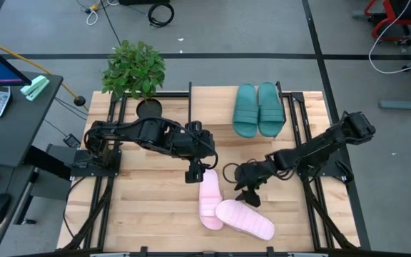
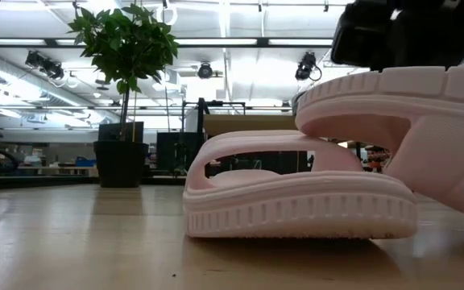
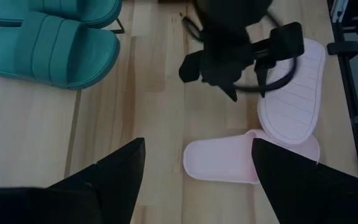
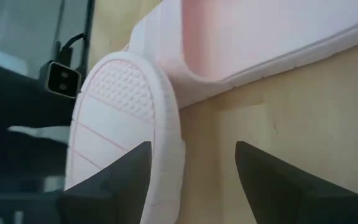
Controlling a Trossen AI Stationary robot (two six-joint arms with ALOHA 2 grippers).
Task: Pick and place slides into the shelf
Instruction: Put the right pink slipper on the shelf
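High view: both released, left pincer [image 1: 195, 173] and right pincer [image 1: 246, 191] hover beside 2 pink slides [image 1: 235, 211].

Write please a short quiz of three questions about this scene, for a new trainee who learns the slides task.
1. True or false: the two teal slides lie side by side on the shelf.
2. How do the two pink slides lie? A) apart from each other B) one resting partly on the other C) both on the shelf
3. Fill in: the right hand is above the pink slides with its fingers ____.

Key
1. True. The teal pair is together at the far side, on the shelf's plank.
2. B. The low view shows one pink slide propped on the other, on the tabletop.
3. Open. The left hand is open too, next to the pink pair.
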